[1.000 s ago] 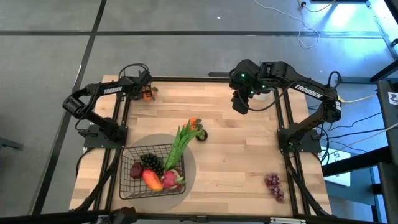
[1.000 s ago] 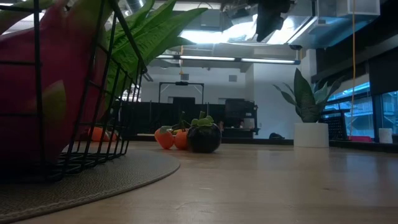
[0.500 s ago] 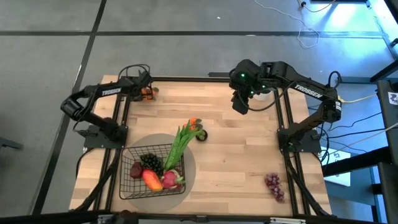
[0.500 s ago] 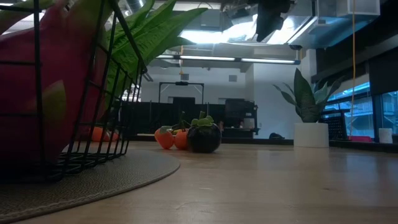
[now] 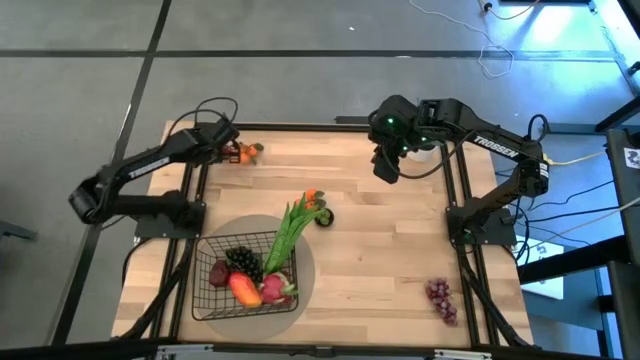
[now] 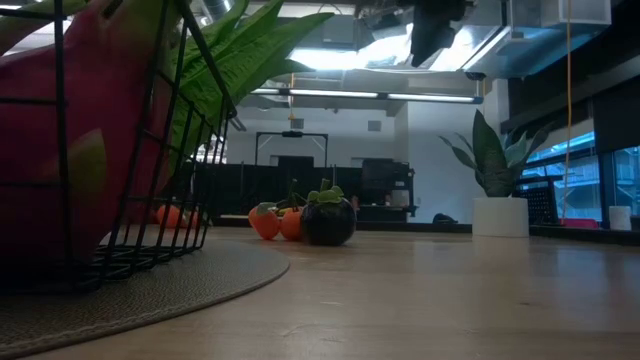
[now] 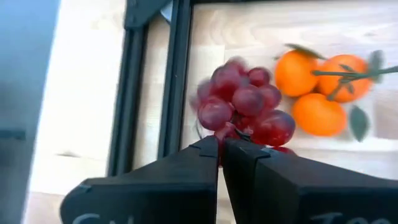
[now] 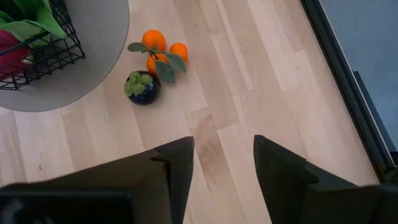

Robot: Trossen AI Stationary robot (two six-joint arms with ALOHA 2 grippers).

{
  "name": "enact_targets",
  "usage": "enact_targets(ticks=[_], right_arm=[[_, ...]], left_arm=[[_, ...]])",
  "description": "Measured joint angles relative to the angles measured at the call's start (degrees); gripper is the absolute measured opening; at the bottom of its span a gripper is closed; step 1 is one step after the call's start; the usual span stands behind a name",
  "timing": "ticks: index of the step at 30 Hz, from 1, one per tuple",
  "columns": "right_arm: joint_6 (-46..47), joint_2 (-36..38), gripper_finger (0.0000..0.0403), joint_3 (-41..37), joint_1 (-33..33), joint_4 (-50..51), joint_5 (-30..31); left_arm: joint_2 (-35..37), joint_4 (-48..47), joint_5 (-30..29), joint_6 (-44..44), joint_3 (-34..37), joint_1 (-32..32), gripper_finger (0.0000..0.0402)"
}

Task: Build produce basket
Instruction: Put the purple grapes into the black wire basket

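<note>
While gripped, glossy round red grapes (image 7: 245,109), left hand (image 7: 221,146)

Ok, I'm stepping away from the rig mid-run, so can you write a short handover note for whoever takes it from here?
Left gripper: shut on the red-purple grape bunch at the table's far left corner, beside a cluster of small oranges.
Right gripper: open, empty, above the far right of the table.
Done: black wire-mesh basket on its round grey mat holds dark grapes, mango, dragon fruit and leafy stalks.
Left: held bunch, both orange clusters, dark round fruit, second grape bunch near right.
</note>
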State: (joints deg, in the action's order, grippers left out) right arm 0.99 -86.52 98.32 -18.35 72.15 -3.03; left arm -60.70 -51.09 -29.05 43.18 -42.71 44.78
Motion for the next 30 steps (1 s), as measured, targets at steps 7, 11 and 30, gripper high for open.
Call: enact_targets(ticks=[7, 11, 30], right_arm=[[0.0, 0.0, 0.0154, 0.0, 0.0, -0.9, 0.0], [0.0, 0.0, 0.0154, 0.0, 0.0, -1.2, 0.0], [0.2, 0.0, 0.0154, 0.0, 0.0, -2.1, 0.0]], left_arm=[[5.5, -13.6, -2.0, 0.1, -9.8, -6.6, 0.0000], [5.6, -21.6, -1.2, -0.2, -17.0, -11.1, 0.0000], [5.6, -33.9, 31.8, -7.6, -38.0, -36.9, 0.0000]])
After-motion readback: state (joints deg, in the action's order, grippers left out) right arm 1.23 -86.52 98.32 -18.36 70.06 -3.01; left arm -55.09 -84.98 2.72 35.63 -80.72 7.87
